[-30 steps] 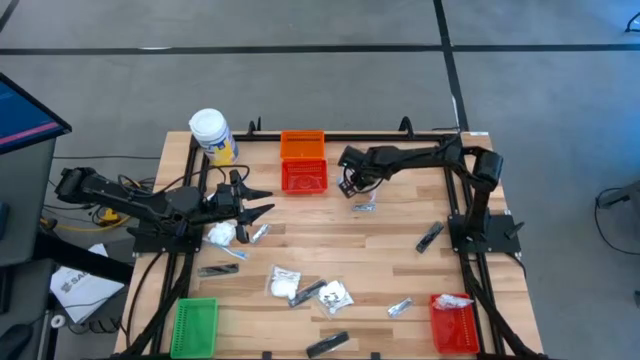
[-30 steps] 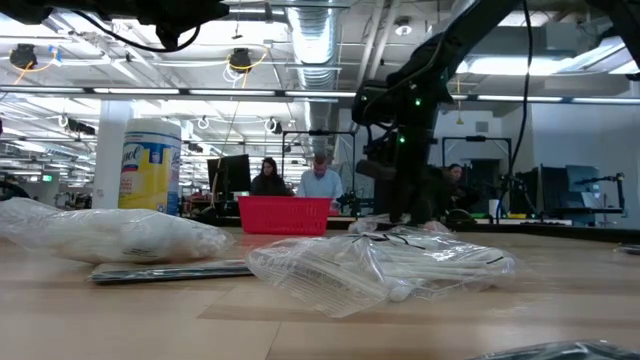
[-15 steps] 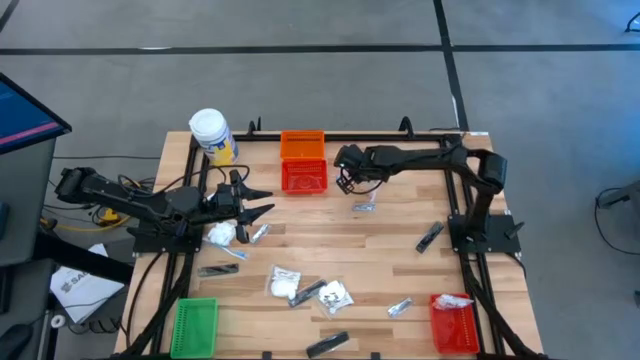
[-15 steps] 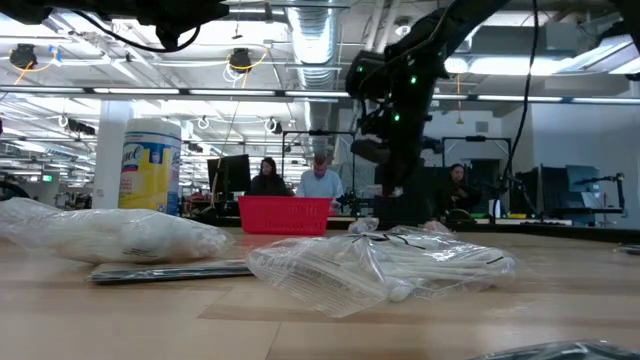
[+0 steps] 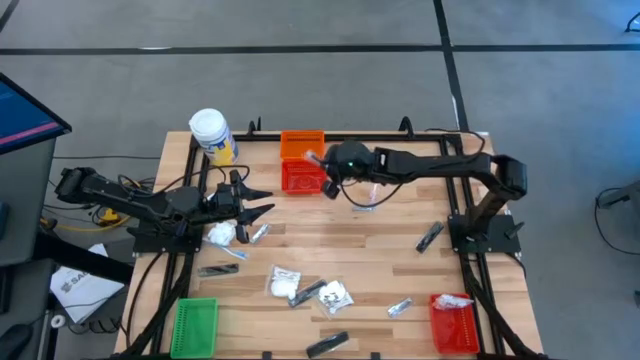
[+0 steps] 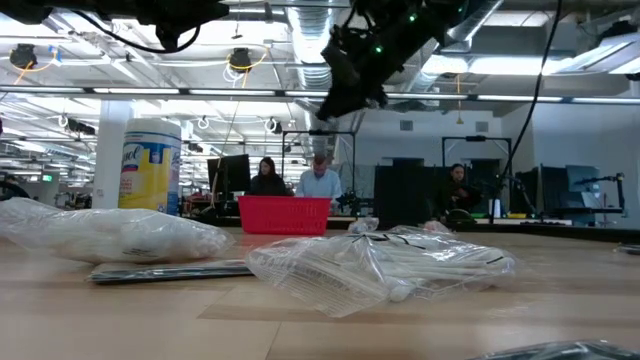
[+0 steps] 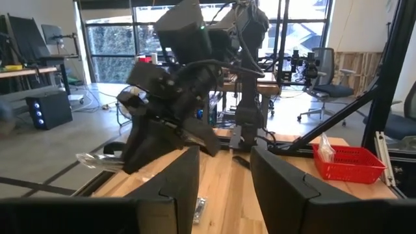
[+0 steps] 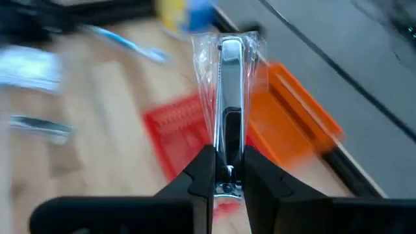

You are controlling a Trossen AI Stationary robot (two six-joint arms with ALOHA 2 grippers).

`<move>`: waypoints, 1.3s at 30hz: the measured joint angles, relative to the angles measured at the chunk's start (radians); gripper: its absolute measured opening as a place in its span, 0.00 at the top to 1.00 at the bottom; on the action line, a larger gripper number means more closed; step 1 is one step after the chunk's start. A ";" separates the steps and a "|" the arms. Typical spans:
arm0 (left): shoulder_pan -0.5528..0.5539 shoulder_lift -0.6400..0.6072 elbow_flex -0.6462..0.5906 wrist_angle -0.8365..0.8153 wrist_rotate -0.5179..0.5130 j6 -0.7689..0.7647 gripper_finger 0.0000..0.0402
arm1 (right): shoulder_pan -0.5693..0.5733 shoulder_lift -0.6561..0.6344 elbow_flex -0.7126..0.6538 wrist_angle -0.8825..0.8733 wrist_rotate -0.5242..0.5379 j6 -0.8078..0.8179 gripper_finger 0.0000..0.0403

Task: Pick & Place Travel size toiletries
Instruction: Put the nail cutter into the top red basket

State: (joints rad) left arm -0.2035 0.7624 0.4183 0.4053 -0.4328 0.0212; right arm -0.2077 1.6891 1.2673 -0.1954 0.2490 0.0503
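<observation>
A slim silver item in a clear plastic wrapper [image 8: 223,97] is gripped by the closed right claw [image 8: 224,170] above the red plastic basket [image 5: 303,177]. The left claw [image 5: 262,210] is kept half open, empty, beside a white packet [image 5: 220,234] on the wooden desk [image 5: 370,260].

Motion-blurred table [image 8: 97,91] and orange basket [image 8: 292,123] behind right tool [image 8: 226,170]
</observation>
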 joint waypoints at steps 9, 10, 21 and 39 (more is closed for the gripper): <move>0.000 0.018 0.000 -0.008 0.000 -0.010 0.67 | -0.042 0.090 0.080 -0.071 -0.032 -0.028 0.89; 0.000 0.026 -0.002 -0.005 0.000 -0.011 0.67 | -0.048 0.109 0.099 -0.109 -0.049 -0.032 0.89; 0.009 0.098 0.001 0.038 0.000 -0.002 0.67 | -0.055 0.418 0.428 -0.458 -0.081 -0.122 0.89; 0.006 0.097 0.001 0.039 0.000 -0.003 0.67 | -0.057 0.526 0.535 -0.531 -0.095 -0.155 0.88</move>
State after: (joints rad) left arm -0.1978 0.8597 0.4191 0.4442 -0.4328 0.0181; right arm -0.2649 2.2150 1.8027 -0.7263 0.1539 -0.1047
